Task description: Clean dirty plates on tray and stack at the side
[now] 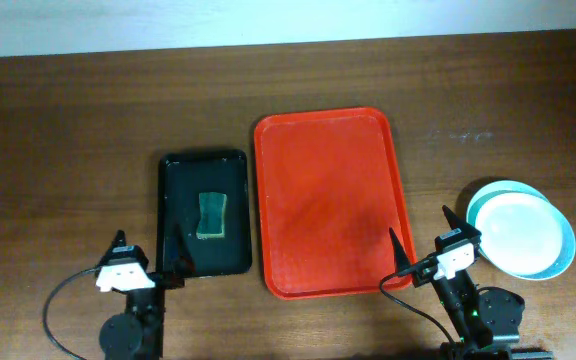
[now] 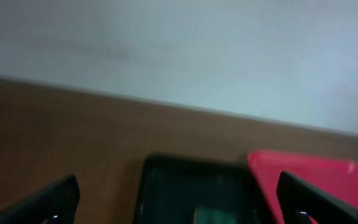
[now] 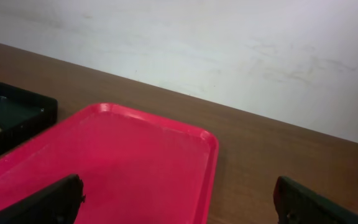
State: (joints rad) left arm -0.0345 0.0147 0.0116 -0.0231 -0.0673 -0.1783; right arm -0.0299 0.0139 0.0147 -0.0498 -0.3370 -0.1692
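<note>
The red-orange tray (image 1: 328,200) lies mid-table with nothing on it; it also shows in the right wrist view (image 3: 123,149) and the left wrist view (image 2: 309,165). The three plates sit stacked on the table right of the tray: white (image 1: 516,228) on top, a pale blue rim (image 1: 566,245) under it, a mint green edge (image 1: 478,200) at the left. No smear shows on the top plate. My left gripper (image 1: 151,250) (image 2: 178,186) is open and empty at the black tray's near edge. My right gripper (image 1: 423,235) (image 3: 178,186) is open and empty over the red tray's near right corner.
A smaller black tray (image 1: 203,212) (image 2: 166,168) (image 3: 17,106) with a green sponge (image 1: 211,215) (image 2: 213,214) lies just left of the red tray. A white wall runs behind the table's far edge. Both arm bases stand at the table's near edge.
</note>
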